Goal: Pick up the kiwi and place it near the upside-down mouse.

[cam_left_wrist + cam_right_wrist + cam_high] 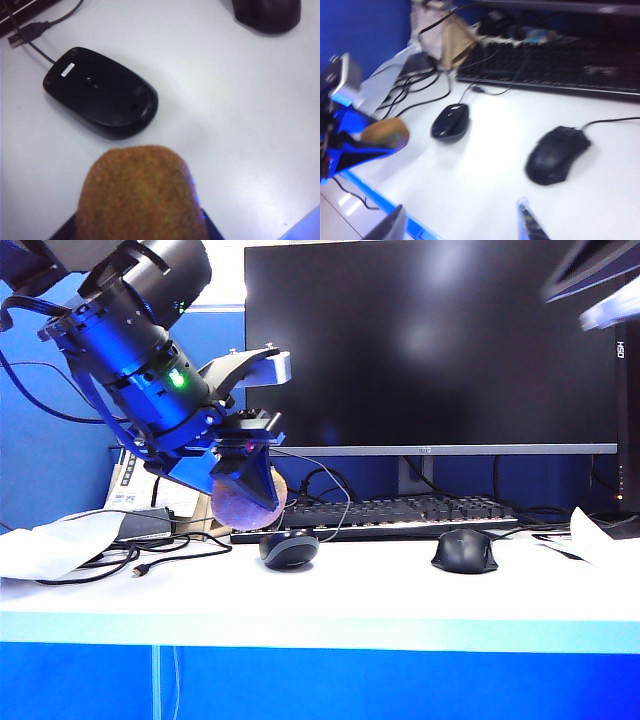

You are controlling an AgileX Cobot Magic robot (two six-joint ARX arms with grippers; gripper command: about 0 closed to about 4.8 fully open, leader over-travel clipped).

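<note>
My left gripper (248, 480) is shut on the kiwi (243, 508), a fuzzy brown oval held just above the white table at the left. In the left wrist view the kiwi (142, 195) fills the space between the dark fingers, and the upside-down mouse (100, 92) lies flat side up a short way beyond it. That mouse (290, 550) rests just right of and below the kiwi. My right gripper (462, 225) stands open over the table's front edge with nothing between its fingers; from there I see the kiwi (385, 132) and the upside-down mouse (450, 121).
An upright black mouse (465, 552) sits right of centre. A keyboard (400, 512) and a large monitor (430, 340) stand behind. Loose cables (150, 555) and paper (50, 545) lie at the left. The right arm (595, 285) is a blur at the top right.
</note>
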